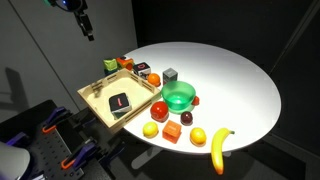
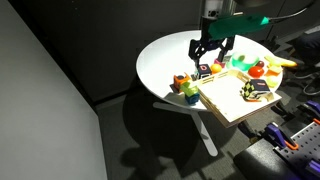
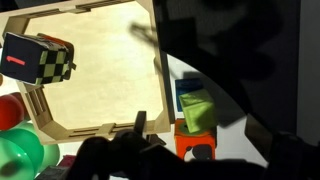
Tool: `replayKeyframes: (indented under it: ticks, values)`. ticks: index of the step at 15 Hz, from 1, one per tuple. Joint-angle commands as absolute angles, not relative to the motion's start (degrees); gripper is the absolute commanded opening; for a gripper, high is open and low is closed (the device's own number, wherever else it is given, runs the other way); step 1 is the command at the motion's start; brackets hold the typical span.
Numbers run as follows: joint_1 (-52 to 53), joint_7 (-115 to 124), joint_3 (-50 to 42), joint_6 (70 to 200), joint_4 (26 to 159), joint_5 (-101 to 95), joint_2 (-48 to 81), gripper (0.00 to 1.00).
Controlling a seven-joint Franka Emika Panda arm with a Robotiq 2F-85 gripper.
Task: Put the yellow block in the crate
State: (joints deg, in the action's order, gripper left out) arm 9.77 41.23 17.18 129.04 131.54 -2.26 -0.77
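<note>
The pincer (image 2: 211, 57) hangs fingers-down from an upright wrist, spread wide and holding nothing, raised above the left edge of the bench (image 1: 235, 75). Below it, the one yellow block (image 3: 197, 110) sits on the bench just outside the wall of the single crate (image 1: 98, 88), by its far corner, with an orange block (image 3: 198, 146) just beside it. One black checkered object (image 1: 120, 102) lies in the crate. Farther right are one grey cube (image 1: 171, 75), one green bowl (image 1: 180, 97), two yellow fruits (image 1: 151, 129) and one banana (image 1: 219, 149).
</note>
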Motion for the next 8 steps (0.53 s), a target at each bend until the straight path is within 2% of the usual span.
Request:
replayKeyframes:
  ticks: [1,8]
  values:
    - [10.91,40.76,15.51,133.24,132.30,-3.40,0.41,1.00]
    - [11.81,31.98,14.58,148.08,134.16,-1.09,4.79,1.00]
